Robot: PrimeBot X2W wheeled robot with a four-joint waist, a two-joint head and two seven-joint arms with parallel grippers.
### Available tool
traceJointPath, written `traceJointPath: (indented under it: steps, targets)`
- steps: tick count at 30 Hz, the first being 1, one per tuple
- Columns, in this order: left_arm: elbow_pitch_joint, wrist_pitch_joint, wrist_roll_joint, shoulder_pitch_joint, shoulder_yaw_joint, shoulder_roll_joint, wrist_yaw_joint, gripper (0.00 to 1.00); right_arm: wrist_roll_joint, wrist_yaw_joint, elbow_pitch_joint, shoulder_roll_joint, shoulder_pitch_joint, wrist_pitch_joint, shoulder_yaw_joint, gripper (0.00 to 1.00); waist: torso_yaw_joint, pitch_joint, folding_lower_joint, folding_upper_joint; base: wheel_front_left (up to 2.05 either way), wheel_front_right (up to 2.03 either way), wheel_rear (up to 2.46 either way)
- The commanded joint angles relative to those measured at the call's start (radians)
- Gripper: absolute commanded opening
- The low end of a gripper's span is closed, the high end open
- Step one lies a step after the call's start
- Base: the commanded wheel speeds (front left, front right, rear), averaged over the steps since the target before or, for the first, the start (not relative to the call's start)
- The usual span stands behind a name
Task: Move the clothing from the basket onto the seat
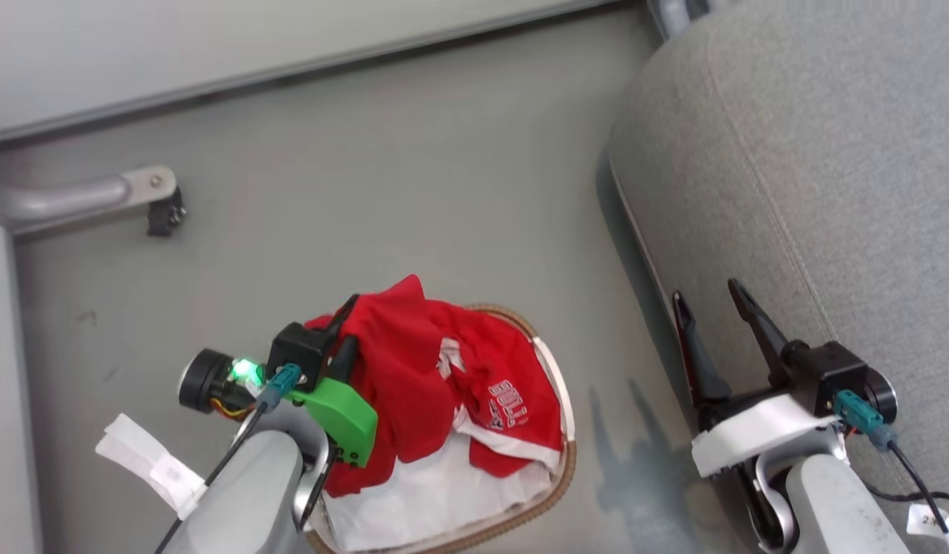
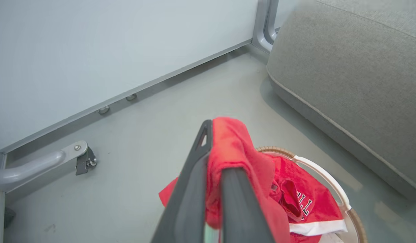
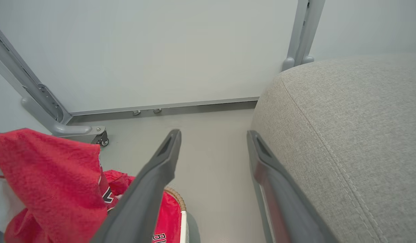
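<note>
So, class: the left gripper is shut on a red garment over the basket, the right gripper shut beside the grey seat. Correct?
No: the right wrist view shows the right gripper open. It is beside the grey seat; the left gripper is shut on the red garment over the basket.

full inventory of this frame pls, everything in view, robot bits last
floor: one, grey, throughout
seat: one, grey fabric, right side
basket: one, white with brown woven rim, on floor left of seat
liner cloth: one, white, inside basket
clothing: two it seems, red with white trim, heaped in basket, one fold held up
frame leg with caster: one, grey, far left
wall panel: one, pale grey, far side
left gripper: dark fingers, shut on clothing, over basket
right gripper: dark fingers, open, empty, beside seat edge
</note>
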Motion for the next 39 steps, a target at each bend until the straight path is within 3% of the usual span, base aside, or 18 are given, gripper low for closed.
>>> traceJointPath:
  steps: [1, 11, 21, 39]
  targets:
    - [-0.023, -0.004, 0.013, 0.003, 0.000, 0.016, -0.003, 0.00, -0.006, 0.000, 0.005, -0.004, 0.023, -0.002, -0.005, 1.00, 0.041, -0.101, 0.0000, 0.0000, 0.00, 0.00, 0.00]
    - [-0.200, -0.002, 0.074, -0.121, -0.007, 0.098, -0.022, 0.00, -0.019, 0.000, 0.017, -0.004, 0.089, -0.002, -0.003, 1.00, 0.053, -0.223, 0.0000, 0.0000, 0.00, 0.00, 0.00]
    - [-0.338, 0.074, 0.103, -0.324, -0.058, 0.189, -0.048, 0.00, -0.031, 0.000, 0.009, -0.004, 0.096, -0.002, 0.012, 1.00, 0.041, -0.264, 0.0000, 0.0000, 0.00, 0.00, 0.00]
    - [-0.389, 0.111, 0.035, -0.514, -0.211, 0.193, -0.056, 0.00, -0.053, 0.000, -0.013, -0.004, 0.061, -0.002, 0.112, 1.00, 0.045, -0.309, 0.0000, 0.0000, 0.00, 0.00, 0.00]
